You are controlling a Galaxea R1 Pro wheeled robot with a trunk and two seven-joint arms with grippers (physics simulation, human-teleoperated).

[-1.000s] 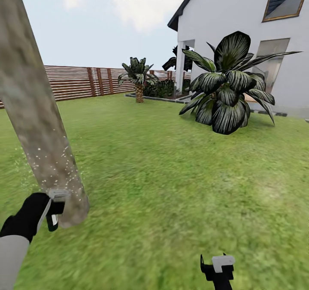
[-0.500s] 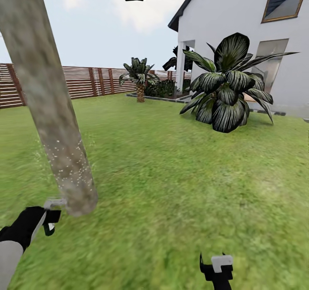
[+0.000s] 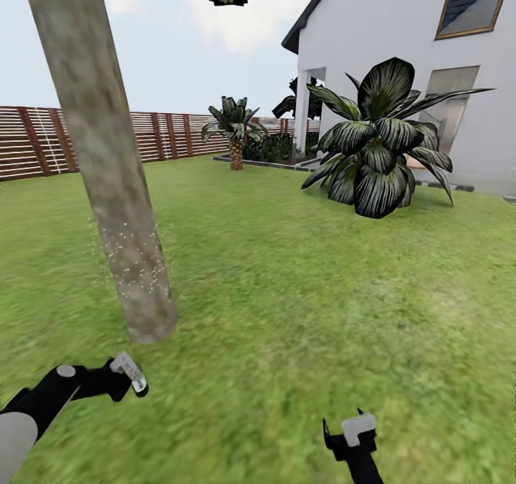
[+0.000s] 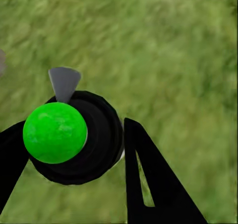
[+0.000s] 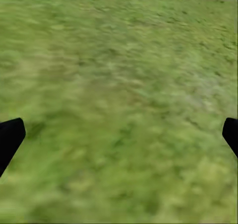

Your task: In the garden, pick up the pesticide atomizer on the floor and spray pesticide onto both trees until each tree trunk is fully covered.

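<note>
left claw [image 4: 74, 149]: you hold it clamped on the atomizer [image 4: 74, 137], nozzle low, pointing over grass, not at the bark.
tree trunk [image 3: 118, 205]: just beyond it, white pesticide [image 3: 136, 273] specks low down.
right claw [image 3: 349, 437]: wide, empty, parked over grass [image 5: 119, 95].

Mottled grey-brown tree trunk [image 3: 107, 169] flecked with white pesticide [image 3: 136, 269]; green-capped black atomizer [image 4: 74, 134]; reddish-brown slatted fence [image 3: 43, 140].

tree trunk [image 3: 107, 176] top cropped, house [image 3: 401, 33] cut off
</note>
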